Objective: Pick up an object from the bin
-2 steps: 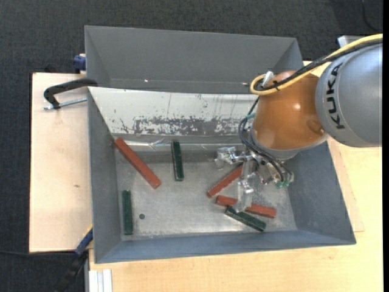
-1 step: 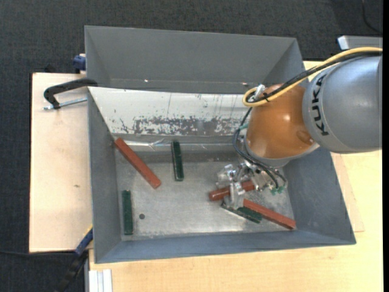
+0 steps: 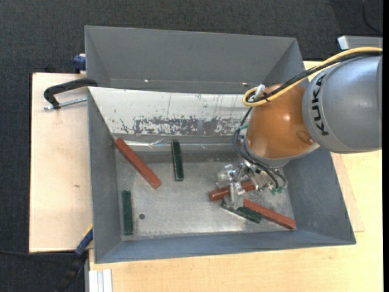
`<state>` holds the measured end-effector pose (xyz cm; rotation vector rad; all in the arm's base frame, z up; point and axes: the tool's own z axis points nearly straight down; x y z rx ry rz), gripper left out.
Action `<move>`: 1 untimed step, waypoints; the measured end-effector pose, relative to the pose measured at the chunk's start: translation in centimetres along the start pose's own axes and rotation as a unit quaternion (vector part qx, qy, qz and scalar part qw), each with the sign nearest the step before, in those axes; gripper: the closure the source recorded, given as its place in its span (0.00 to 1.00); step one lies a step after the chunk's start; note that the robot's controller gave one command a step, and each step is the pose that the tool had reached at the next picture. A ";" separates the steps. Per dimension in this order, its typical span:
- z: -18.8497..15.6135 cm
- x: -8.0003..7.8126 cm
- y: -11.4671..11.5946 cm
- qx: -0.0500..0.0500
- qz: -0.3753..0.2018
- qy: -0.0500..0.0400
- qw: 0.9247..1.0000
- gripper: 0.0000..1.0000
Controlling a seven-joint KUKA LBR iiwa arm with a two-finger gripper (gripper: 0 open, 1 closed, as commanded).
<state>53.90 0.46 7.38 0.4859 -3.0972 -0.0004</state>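
The short red-brown bar point(image 3: 217, 194) lies on the bin floor, right of centre and towards the near wall. The end effector point(image 3: 234, 190) stands right over its middle, and the bar shows on either side of the metalwork. Whether the end effector is wide, narrow or clamped on the bar cannot be told from here.

The bar looks like a rigid, light block with flat, smooth faces. It should neither bend nor crush, but a grip near one end might let it swivel or slip. The best hold is probably across the narrow width, at mid-length.

Just beside it, nearer the front, a long red bar point(image 3: 270, 215) lies over a dark green bar point(image 3: 250, 214), close enough to be nudged. Well apart to the left in the bin point(image 3: 200, 59) lie another red bar point(image 3: 138, 163) and two green bars point(image 3: 177, 160) point(image 3: 127, 212).
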 end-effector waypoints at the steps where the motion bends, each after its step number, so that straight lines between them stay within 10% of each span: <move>1: -20.1 0.3 0.3 0.000 0.001 -0.005 1.000 1.00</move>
